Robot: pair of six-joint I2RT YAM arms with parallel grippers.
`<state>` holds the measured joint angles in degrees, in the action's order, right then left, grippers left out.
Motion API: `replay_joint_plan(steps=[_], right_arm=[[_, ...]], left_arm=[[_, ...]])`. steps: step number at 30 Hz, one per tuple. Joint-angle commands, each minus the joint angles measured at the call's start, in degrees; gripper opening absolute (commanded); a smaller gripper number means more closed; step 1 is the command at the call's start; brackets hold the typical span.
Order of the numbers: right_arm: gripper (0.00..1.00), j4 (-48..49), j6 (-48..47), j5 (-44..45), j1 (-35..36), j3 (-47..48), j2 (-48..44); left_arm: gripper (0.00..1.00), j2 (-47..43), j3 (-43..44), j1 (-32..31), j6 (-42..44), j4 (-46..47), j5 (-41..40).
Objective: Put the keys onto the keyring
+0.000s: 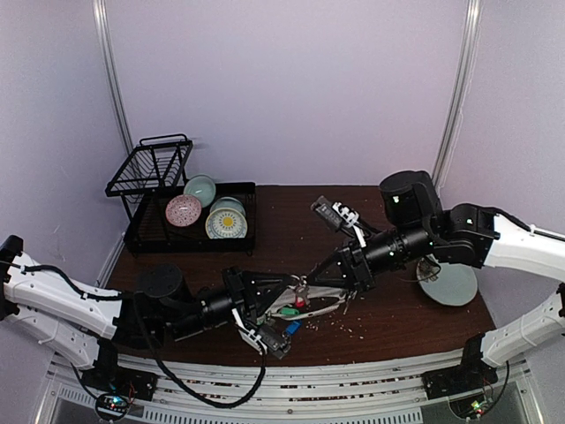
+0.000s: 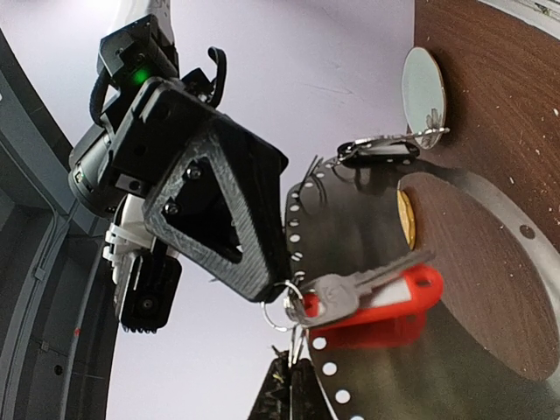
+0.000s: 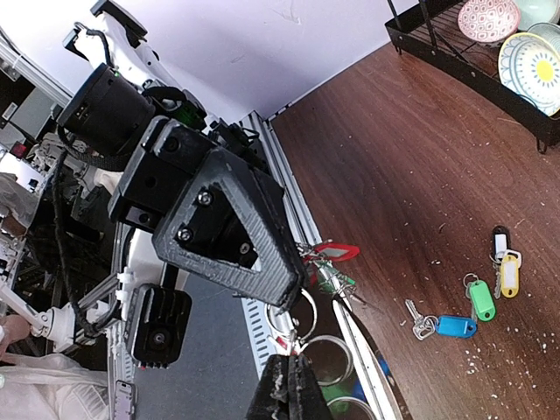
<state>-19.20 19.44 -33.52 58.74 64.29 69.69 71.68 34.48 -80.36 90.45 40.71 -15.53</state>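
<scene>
Over the table's front middle my two grippers meet tip to tip. The left gripper (image 1: 291, 293) (image 2: 293, 374) and right gripper (image 1: 311, 281) (image 3: 289, 372) are both shut on the thin silvery wire of the keyring (image 2: 265, 315) (image 3: 314, 311). From that wire hangs a key with a red tag (image 2: 385, 302) (image 3: 337, 252) (image 1: 300, 302). More keys lie loose on the table: a blue tag (image 3: 455, 325), a green tag (image 3: 479, 299) and a yellow tag (image 3: 509, 276). Only part of the ring's wire shows.
A black dish rack (image 1: 150, 168) holding patterned plates (image 1: 226, 221) stands at the back left. A pale round plate (image 1: 448, 284) lies under the right arm. Crumbs are scattered on the brown table (image 1: 291, 221). The metal rail (image 1: 353, 371) runs along the front edge.
</scene>
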Motion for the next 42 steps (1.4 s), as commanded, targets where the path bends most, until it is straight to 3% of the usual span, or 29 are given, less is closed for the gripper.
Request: replay_joint_plan(steps=[1,7,18,42], right_arm=[[0.0,-2.4,0.8,2.4,-0.2,2.4,0.3],[0.0,-1.3,2.9,3.1,-0.2,0.7,-1.3],[0.0,1.6,3.2,-2.1,0.0,-0.3,-0.2],[0.0,3.2,3.8,-0.1,0.0,1.9,1.8]], left_arm=[[0.0,-0.8,-0.8,-0.6,2.4,8.6,-1.0],[0.0,-0.6,-1.7,-0.9,7.5,11.5,-3.6],[0.0,-0.1,-1.5,-0.9,7.8,11.8,-4.1],[0.0,0.3,-2.3,-1.7,9.7,14.2,-3.0]])
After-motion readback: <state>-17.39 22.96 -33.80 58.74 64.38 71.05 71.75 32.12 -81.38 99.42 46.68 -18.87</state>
